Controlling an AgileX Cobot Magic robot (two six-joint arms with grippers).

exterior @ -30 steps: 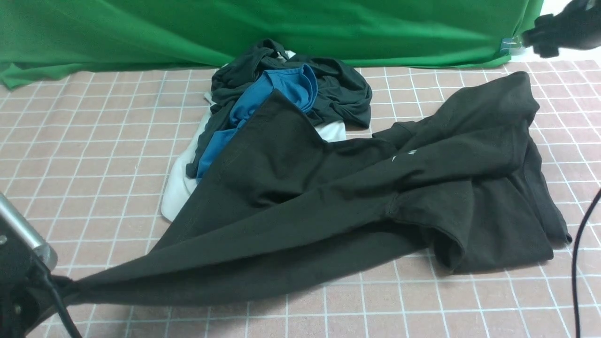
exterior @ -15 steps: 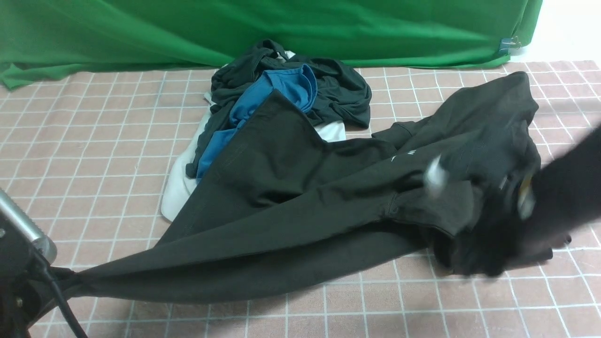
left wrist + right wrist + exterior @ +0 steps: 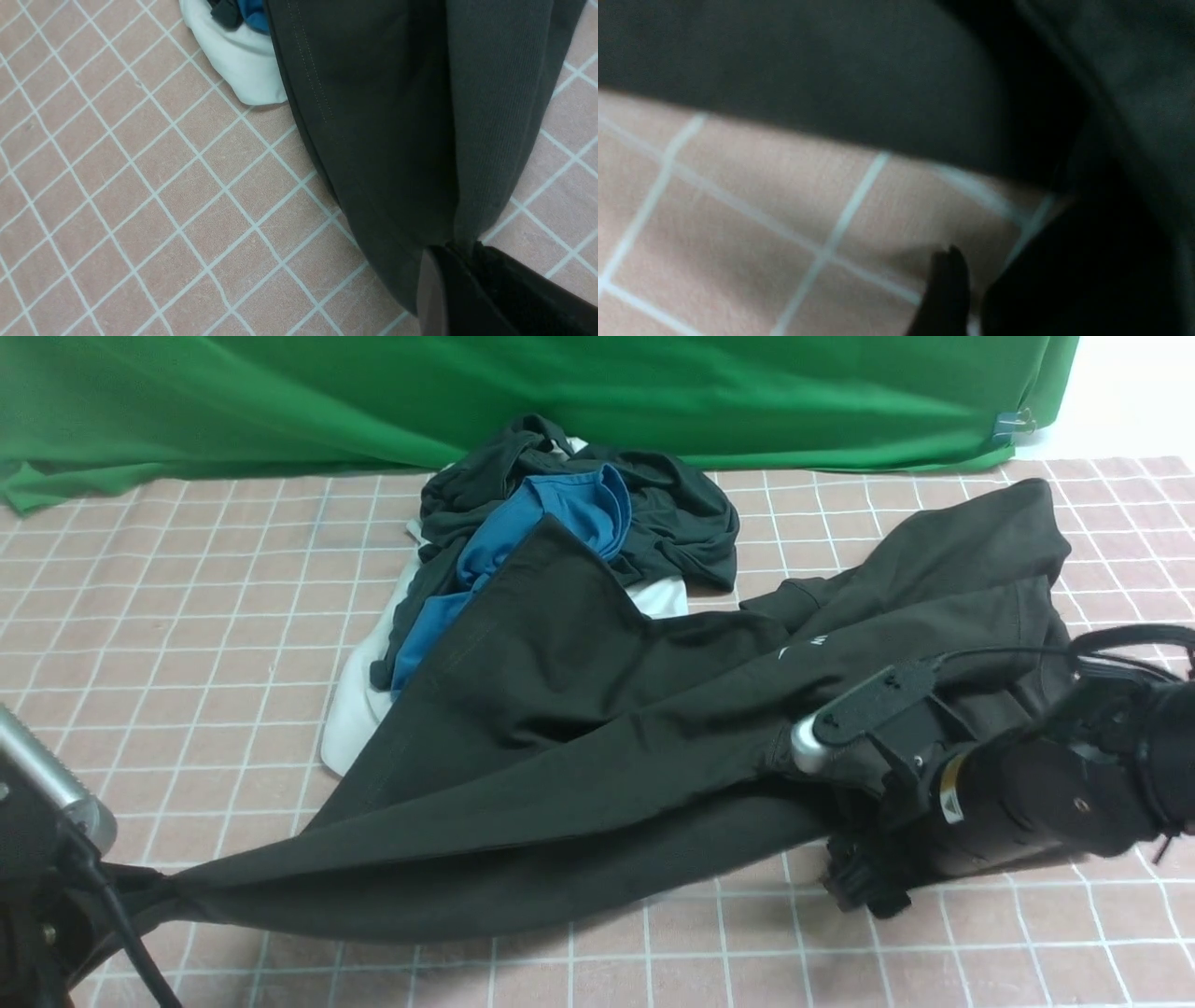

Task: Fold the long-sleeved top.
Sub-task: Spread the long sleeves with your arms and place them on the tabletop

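Our step now: lay the long-sleeved top (image 3: 579, 728) flat. Our left gripper (image 3: 117, 901) pinches one end tight. Our right gripper (image 3: 864, 887) is spread wide at the bunched side and seems to hold nothing. Next it must grab an edge there. The top lies on pink checked cloth (image 3: 187, 616), by a green curtain (image 3: 560, 392).

The left pincer (image 3: 462, 254) clamped a gathered bunch of the black long-sleeved top (image 3: 397, 116), which fanned toward twelve o'clock over the pink gridded table (image 3: 140, 186). At eleven o'clock, a white garment (image 3: 238, 60) touched its stitched edge, with blue cloth (image 3: 254, 14) just beyond.
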